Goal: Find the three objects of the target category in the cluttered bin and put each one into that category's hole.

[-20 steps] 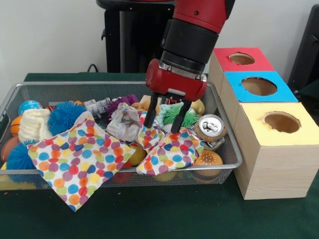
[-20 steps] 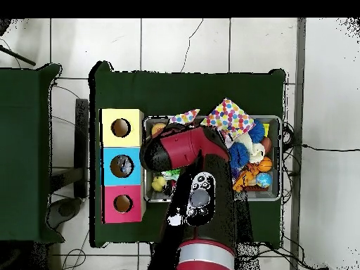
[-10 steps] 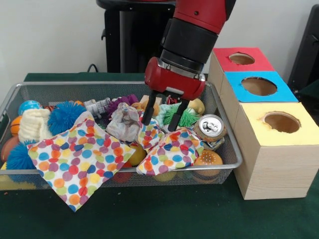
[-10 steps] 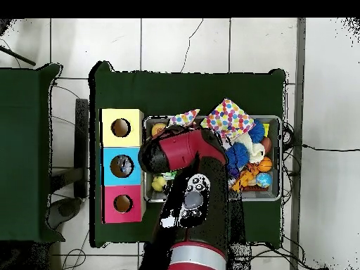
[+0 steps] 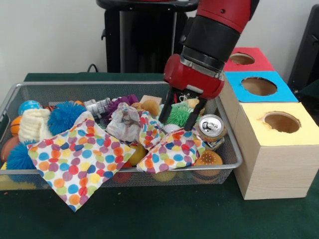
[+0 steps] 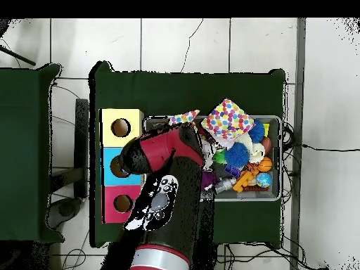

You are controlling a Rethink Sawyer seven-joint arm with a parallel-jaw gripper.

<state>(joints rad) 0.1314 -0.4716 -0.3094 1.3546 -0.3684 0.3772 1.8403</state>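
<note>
My gripper (image 5: 175, 122) hangs open over the right part of the wire bin (image 5: 119, 85). Its two black fingers straddle a green spiky toy (image 5: 178, 114), and I cannot tell whether they touch it. A crushed drink can (image 5: 210, 130) lies just right of the fingers, and a toy burger (image 5: 208, 159) sits at the bin's front right corner. Left of the gripper is a crumpled grey wad (image 5: 124, 122). A polka-dot cloth (image 5: 79, 159) covers much of the bin's front and spills over its rim. In the overhead view the red arm (image 6: 165, 176) hides the gripper.
Three boxes with round holes stand right of the bin: red (image 5: 241, 59), blue (image 5: 259, 86), yellow (image 5: 281, 122). A blue spiky ball (image 5: 65, 115), a cream knitted thing (image 5: 33, 124), a small bottle (image 5: 97, 106) and a purple spiky toy (image 5: 125, 101) fill the bin's left.
The gripper has shifted toward the boxes, from beside the green spiky toy to over it, still open. The bin's contents have barely moved.
</note>
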